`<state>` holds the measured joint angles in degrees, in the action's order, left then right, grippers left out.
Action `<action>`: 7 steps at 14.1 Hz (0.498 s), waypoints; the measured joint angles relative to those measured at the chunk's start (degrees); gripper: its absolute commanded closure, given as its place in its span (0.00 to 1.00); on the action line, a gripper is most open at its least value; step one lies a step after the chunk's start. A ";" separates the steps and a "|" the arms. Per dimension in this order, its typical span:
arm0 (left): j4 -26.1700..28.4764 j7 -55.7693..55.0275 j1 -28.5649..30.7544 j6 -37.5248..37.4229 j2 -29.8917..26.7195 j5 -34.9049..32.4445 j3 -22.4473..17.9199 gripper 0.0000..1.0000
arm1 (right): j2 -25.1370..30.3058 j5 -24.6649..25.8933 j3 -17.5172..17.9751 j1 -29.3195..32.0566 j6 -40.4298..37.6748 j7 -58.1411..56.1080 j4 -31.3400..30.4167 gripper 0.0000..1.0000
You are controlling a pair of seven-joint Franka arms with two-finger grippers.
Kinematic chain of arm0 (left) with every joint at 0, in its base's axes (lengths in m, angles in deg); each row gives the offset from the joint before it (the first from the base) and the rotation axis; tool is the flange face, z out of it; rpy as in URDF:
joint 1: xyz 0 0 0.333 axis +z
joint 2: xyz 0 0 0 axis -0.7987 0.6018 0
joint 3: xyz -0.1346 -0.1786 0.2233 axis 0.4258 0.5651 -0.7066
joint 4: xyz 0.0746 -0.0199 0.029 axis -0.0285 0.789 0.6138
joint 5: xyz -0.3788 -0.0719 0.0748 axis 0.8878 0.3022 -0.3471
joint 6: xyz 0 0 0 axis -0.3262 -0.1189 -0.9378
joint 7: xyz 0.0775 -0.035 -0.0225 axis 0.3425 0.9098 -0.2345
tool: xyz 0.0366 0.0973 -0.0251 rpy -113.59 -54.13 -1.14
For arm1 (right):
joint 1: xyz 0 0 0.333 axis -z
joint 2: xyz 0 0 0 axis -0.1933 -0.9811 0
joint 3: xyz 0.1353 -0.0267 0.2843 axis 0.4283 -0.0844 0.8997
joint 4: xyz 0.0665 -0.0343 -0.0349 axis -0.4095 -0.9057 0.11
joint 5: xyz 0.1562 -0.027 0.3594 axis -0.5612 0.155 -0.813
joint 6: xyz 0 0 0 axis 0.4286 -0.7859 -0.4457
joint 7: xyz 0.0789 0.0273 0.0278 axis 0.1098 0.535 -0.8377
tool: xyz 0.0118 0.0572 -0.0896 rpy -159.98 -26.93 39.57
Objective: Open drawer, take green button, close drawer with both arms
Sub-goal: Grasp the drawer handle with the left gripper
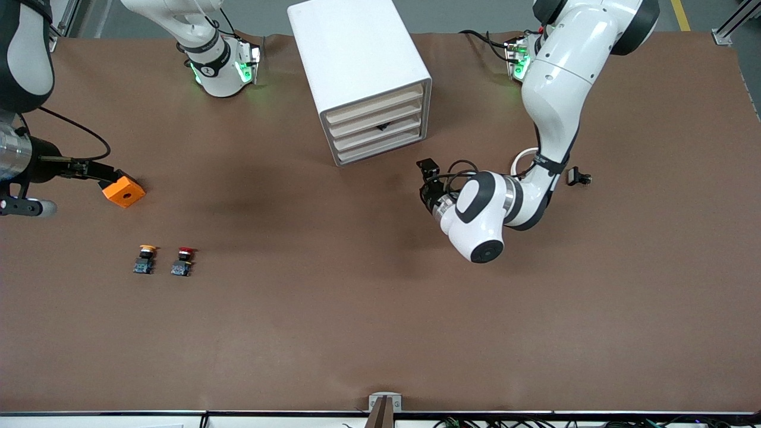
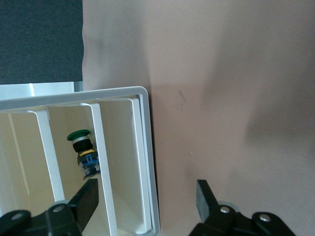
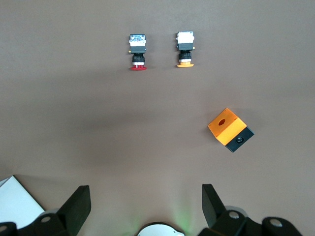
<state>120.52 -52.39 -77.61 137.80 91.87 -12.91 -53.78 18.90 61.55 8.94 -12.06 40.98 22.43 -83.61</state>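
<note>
The white cabinet point(image 1: 351, 47) stands near the robots' bases with four cream-fronted drawers. The third drawer point(image 1: 397, 123) from the top holds the green-capped button point(image 2: 80, 150), which lies on its side and shows in the front view only as a dark spot point(image 1: 383, 126). All drawers look pushed in. My left gripper point(image 1: 425, 169) hovers low in front of the cabinet's corner at the left arm's end, open point(image 2: 147, 199), with the cabinet's edge point(image 2: 147, 147) between its fingers and nothing held. My right gripper point(image 3: 146, 201) hangs open and empty high over the table at the right arm's end.
An orange box point(image 1: 123, 191) with a black base lies toward the right arm's end. A yellow-capped button point(image 1: 144, 259) and a red-capped button point(image 1: 182, 261) lie nearer to the front camera. A small black part point(image 1: 579, 177) lies beside the left arm.
</note>
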 measured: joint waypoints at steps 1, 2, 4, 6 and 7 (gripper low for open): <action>0.54 -0.10 -0.34 -0.46 0.47 0.69 0.00 0.27 | -0.08 0.01 0.00 0.02 0.01 0.02 0.10 0.00; 1.34 -0.11 -0.75 -0.67 0.94 1.80 0.00 0.28 | -0.07 0.01 -0.02 0.05 0.00 0.03 0.24 0.00; 3.11 -0.43 -1.83 -0.71 1.62 3.44 0.02 0.32 | -0.07 0.01 -0.12 0.22 0.00 0.04 0.56 0.00; 4.50 -1.12 -3.07 -0.89 1.69 4.83 0.05 0.35 | -0.11 0.02 -0.19 0.49 0.00 0.04 0.67 0.00; 5.01 -1.34 -3.90 -0.93 1.69 5.60 0.05 0.35 | -0.20 0.04 -0.21 0.58 0.01 0.03 0.67 0.00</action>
<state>125.53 -53.73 -81.51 136.87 93.56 -7.31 -53.73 18.70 61.59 8.74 -11.48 40.98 22.47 -82.94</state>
